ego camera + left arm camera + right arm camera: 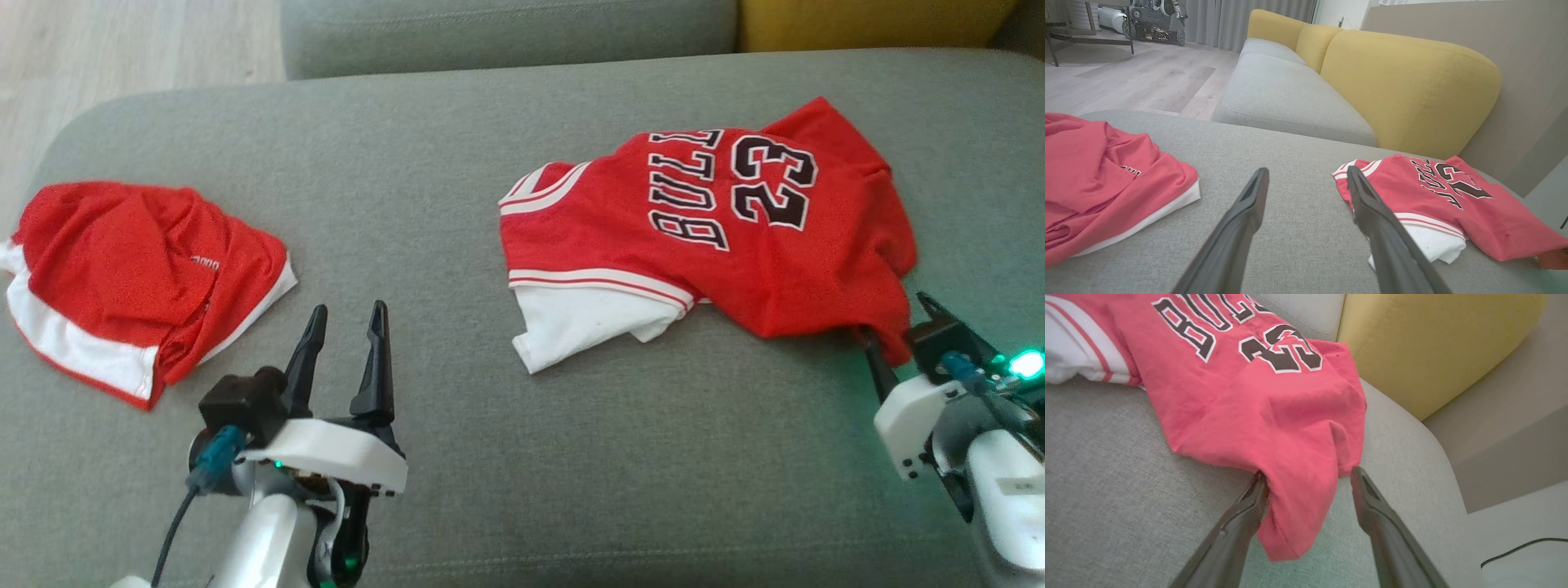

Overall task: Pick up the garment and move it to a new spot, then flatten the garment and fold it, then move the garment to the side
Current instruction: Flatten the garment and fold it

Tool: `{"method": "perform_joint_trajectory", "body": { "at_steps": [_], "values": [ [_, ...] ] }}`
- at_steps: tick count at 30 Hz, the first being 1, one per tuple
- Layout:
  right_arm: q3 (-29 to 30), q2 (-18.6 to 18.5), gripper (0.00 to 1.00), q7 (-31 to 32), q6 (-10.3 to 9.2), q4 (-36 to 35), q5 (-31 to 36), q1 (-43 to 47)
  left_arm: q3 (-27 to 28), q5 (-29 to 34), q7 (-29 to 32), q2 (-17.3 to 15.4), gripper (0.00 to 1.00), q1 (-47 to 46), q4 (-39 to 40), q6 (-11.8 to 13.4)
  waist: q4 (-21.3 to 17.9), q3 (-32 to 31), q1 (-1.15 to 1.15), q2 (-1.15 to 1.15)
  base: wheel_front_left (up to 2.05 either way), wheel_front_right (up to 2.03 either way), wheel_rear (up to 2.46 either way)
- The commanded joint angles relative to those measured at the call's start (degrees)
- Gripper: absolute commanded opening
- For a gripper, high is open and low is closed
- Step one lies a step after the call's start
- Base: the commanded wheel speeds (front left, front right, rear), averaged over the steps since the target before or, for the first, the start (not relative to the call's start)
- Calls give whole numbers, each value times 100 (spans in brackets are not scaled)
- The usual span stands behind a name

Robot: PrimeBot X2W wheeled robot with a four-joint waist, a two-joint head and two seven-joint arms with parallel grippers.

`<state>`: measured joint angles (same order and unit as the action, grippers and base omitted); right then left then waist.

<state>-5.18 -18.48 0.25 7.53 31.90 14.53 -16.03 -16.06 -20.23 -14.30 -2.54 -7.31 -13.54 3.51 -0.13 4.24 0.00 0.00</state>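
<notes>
Red jersey (718, 237) fabric is lying on the right half of a grey cushion (457, 245), well apart from the red shorts (139, 269) that are resting at the cushion's left edge. In the head view the jersey's black lettering and number are facing up and reading sideways. A white panel is showing below a striped hem on the jersey's left side.

The left tool (349, 310) is hovering over bare cushion between the two garments. Its fingers are standing wide apart and holding nothing. In the left wrist view the left tool (1306, 171) is pointing across the cushion, with the shorts (1098, 179) to its left and the jersey (1437, 200) to its right.

The right tool (898, 322) is sitting at the jersey's near right corner. In the right wrist view the right tool (1308, 473) is showing its fingers spread apart. A loose flap of the jersey (1257, 408) is draping down between them. The flap is touching the left finger and sitting clear of the right finger, so the tool is not clamping the cloth.

A yellow backrest (1404, 85) is rising beyond the cushion, and pale wood floor (122, 41) is showing at the upper left of the head view.
</notes>
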Motion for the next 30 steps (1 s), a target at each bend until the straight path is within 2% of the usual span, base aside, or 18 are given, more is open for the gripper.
{"method": "perform_joint_trajectory", "body": {
  "at_steps": [1, 6, 15, 19, 22, 30],
  "values": [
    [64, -23, 100, -84, -4, -233, -70, -34, 198, 44, -70, -34, 100, -240, 158, -15, -77, -53, 0, 0, 0, 0, 0],
    [649, 427, 100, -12, -4, -695, -269, 387, 249, 32, -70, -34, 100, -186, 178, -12, -280, -135, 0, 0, 0, 0, 0],
    [1046, 808, 100, 260, -4, -1534, -289, 1121, 253, 48, -70, -34, 100, -168, 206, -19, -595, -113, 0, 0, 0, 0, 0],
    [1502, 1227, 100, 37, -4, -1847, -829, 1179, 211, 41, -70, -34, 100, -189, 147, -39, -671, -90, 0, 0, 0, 0, 0],
    [1566, 1383, 100, -158, -4, -1927, -1116, 1188, 103, -9, -70, -34, 100, -187, -1, -88, -699, -57, 0, 0, 0, 0, 0],
    [1467, 1533, 100, -505, -4, -1902, -1315, 1035, -628, 294, -70, -39, 100, -367, -1032, -781, -803, 78, 0, 0, 0, 0, 0]
  ]
}}
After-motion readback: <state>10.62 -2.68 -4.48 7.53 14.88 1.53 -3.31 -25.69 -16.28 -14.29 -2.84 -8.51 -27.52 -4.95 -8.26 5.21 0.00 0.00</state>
